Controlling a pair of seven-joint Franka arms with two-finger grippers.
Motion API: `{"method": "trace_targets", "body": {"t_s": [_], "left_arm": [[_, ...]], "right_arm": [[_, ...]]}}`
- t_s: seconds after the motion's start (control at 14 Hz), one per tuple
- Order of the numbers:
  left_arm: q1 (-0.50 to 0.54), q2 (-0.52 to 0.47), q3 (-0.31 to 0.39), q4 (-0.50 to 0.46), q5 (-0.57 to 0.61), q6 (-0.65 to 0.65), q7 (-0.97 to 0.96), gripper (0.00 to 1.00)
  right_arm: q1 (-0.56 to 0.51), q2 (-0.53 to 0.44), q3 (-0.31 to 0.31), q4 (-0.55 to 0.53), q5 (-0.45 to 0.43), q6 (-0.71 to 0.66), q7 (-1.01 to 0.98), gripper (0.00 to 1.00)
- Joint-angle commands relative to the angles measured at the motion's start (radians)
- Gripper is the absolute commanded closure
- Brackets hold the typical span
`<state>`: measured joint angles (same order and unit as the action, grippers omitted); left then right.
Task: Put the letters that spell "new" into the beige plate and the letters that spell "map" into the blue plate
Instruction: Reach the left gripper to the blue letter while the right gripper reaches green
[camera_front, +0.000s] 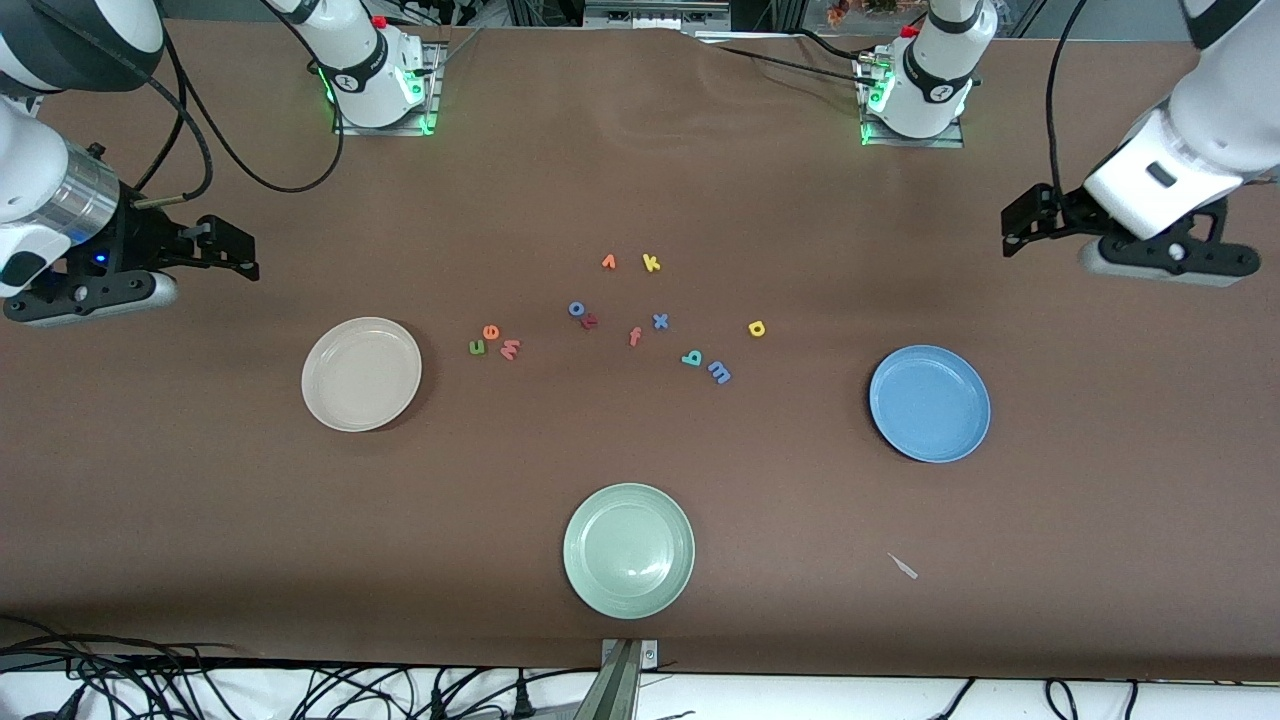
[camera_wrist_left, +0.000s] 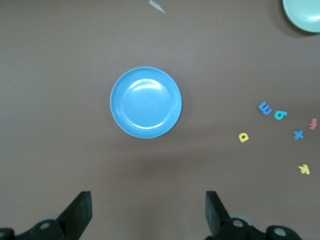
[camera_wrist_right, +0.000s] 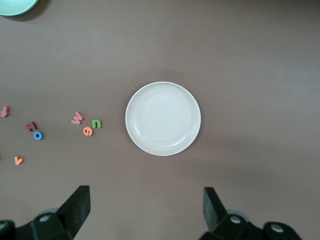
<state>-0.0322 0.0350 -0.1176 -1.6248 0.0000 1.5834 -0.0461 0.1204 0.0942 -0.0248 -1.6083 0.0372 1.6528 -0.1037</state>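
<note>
Three round rimmed plates sit on the bench: beige plate (camera_front: 361, 374) toward the right arm's end, blue plate (camera_front: 930, 403) toward the left arm's, pale green plate (camera_front: 629, 550) by the camera-side edge. Mid-bench lie about twelve tiny foam letters: green n (camera_front: 477, 347), orange e (camera_front: 490, 332), pinkish w (camera_front: 510, 348) clustered near the beige plate; teal a (camera_front: 692, 357), periwinkle m (camera_front: 719, 373), yellow p (camera_front: 757, 328) nearer the blue. Left gripper (camera_front: 1012, 232) and right gripper (camera_front: 247, 254) wait with fingers spread, empty, over the bench ends.

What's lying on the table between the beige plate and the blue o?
In the front view, three letters lie between the beige plate and the blue o: green n, orange e and pinkish w, clustered close together beside the plate.
</note>
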Motion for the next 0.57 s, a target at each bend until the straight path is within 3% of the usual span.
{"method": "trace_targets", "body": {"t_s": [0.0,0.28,0.5], "left_arm": [[0.001,0.055,-0.013,0.019,0.021,-0.034,0.020,0.00],[-0.003,0.129,-0.014,0.014,0.008,-0.072,-0.001,0.00],[-0.034,0.218,-0.016,0.022,-0.053,-0.005,-0.183,0.00]], "right_arm": [[0.001,-0.019,0.017,-0.041,0.021,0.033,0.064,0.00],[0.002,-0.010,0.074,-0.174,0.021,0.191,0.140,0.00],[0.004,0.022,0.126,-0.246,0.020,0.324,0.219,0.00]]}}
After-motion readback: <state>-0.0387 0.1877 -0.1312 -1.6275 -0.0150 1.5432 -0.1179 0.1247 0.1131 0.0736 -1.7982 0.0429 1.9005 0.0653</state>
